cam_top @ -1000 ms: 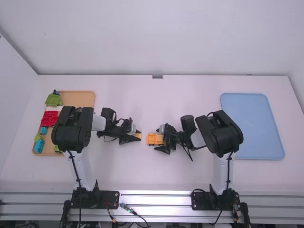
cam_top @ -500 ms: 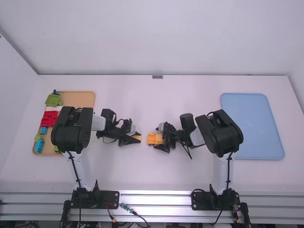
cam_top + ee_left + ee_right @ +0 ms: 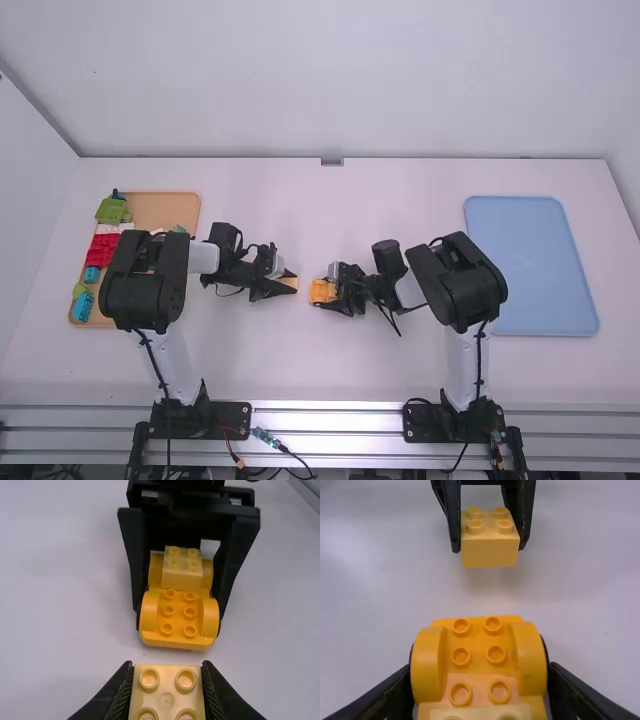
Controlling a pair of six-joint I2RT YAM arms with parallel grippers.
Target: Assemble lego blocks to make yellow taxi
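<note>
White and plain, the tabletop [image 3: 300, 370] is carrying everything. A blue tray [image 3: 530, 265] is lying at its right side; a tan tray [image 3: 165, 210] is lying at its left, partly hidden by the left arm, and is holding red pieces [image 3: 103, 250] and green pieces [image 3: 112, 210].

Near the middle, the right end effector [image 3: 331, 291] is gripping the orange-yellow car body [image 3: 480, 652] by both sides, its fingers standing apart by the body's width. The left end effector [image 3: 285, 284] is facing it across a gap, its fingers holding opposite sides of a pale yellow block [image 3: 490, 550].

Between the two end effectors, the car body is pointing its free, studded end at the left one, its long axis running left to right. A mounted block [image 3: 181, 572] is sitting on its other end, nearer the right arm. The pale yellow block is facing its studs upward, apart from the body.
</note>
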